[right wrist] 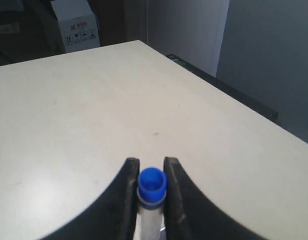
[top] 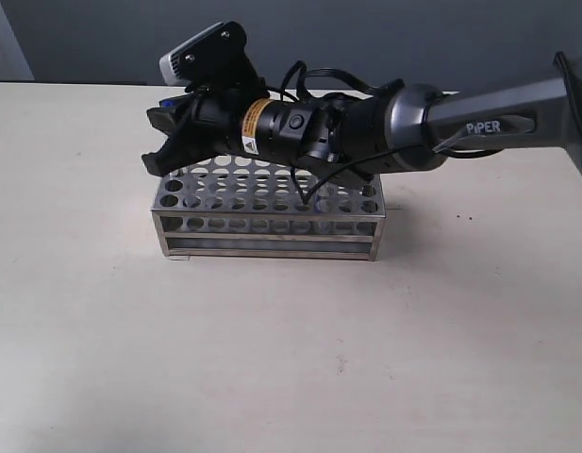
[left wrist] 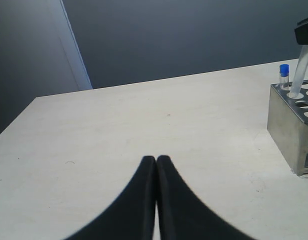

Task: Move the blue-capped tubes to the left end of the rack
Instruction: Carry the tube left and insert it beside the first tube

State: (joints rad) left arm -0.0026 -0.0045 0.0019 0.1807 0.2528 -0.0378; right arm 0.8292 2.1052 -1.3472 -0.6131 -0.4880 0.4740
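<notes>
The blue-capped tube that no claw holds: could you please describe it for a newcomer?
The steel rack stands mid-table. At its left end, a corner hole holds one upright tube. Its neighbour leans, gripped by the right claw; this one stands free.

Bare table [top: 272, 377] all around rack [top: 267, 226], right arm [top: 404, 127] stretched across rack top

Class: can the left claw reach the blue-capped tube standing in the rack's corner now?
Probably, but tightly. Only bare table separates the shut left claw from the rack, and the standing tube is at its far left corner; the right claw holds a second tube beside it.
</notes>
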